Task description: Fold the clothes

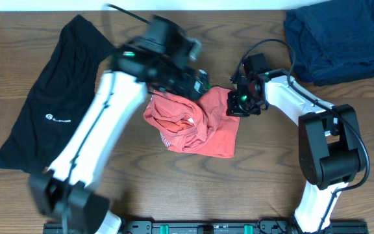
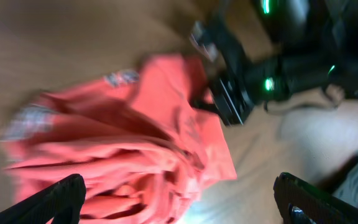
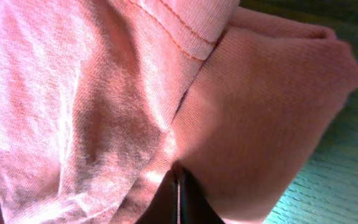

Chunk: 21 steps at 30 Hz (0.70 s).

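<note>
A crumpled coral-red T-shirt (image 1: 193, 123) lies at the table's middle. My left gripper (image 1: 197, 81) hovers over the shirt's upper edge, blurred with motion; in the left wrist view its fingers (image 2: 179, 202) are wide apart and empty above the red cloth (image 2: 129, 137). My right gripper (image 1: 237, 104) sits at the shirt's right edge. In the right wrist view its fingers (image 3: 179, 196) are closed on a fold of the red fabric (image 3: 104, 106), which fills the frame.
A black garment (image 1: 50, 104) lies spread at the left. A folded dark blue garment (image 1: 339, 39) sits at the back right corner. Bare wooden table surrounds the shirt.
</note>
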Tool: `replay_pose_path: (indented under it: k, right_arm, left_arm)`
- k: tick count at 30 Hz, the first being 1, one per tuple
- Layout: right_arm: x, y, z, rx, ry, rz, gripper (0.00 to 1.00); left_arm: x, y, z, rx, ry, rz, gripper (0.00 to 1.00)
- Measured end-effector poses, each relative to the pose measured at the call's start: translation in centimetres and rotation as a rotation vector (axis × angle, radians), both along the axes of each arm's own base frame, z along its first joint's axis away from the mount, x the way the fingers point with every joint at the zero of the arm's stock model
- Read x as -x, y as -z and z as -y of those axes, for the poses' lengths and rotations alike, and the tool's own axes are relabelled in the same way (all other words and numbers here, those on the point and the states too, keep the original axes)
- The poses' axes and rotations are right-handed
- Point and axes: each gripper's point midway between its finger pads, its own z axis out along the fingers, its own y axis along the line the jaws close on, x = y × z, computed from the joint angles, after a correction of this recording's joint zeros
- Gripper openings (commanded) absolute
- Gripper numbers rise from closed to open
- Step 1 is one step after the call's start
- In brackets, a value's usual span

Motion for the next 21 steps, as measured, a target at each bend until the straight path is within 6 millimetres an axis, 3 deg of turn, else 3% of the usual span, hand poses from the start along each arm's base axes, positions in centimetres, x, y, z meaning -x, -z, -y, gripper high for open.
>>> replay_pose_path:
  k: [4,7,11,13,16,21]
  right_arm:
    - [-0.4,-2.7,-0.1,-0.008,-0.040,0.061,0.33]
    - [-2.1,-7.7,-0.7,-0.033,-0.100,0.215,0.48]
    - [-4.2,-14.7,-2.9,-0.048,-0.206,0.464,0.75]
    - [-4.6,-16.5,-4.9,-0.047,-0.266,0.554,0.84]
    - [-3.9,-17.1,-8.8,-0.037,-0.397,0.650,0.88]
    - [-2.9,-14.1,-13.4,-0.011,-0.547,0.686,0.90]
  left_arm:
    - [-1.7,-3.8,-6.8,0.004,-0.192,0.100,0.98]
    - [-2.2,-5.2,-12.4,-0.030,-0.350,0.138,0.98]
    - [-2.5,-5.2,-16.8,-0.062,-0.471,0.138,0.98]
    - [-2.6,-4.9,-18.0,-0.077,-0.504,0.130,0.98]
    - [-2.8,-4.5,-19.2,-0.102,-0.539,0.122,0.98]
    - [-3.0,-3.6,-20.0,-0.132,-0.560,0.099,0.98]
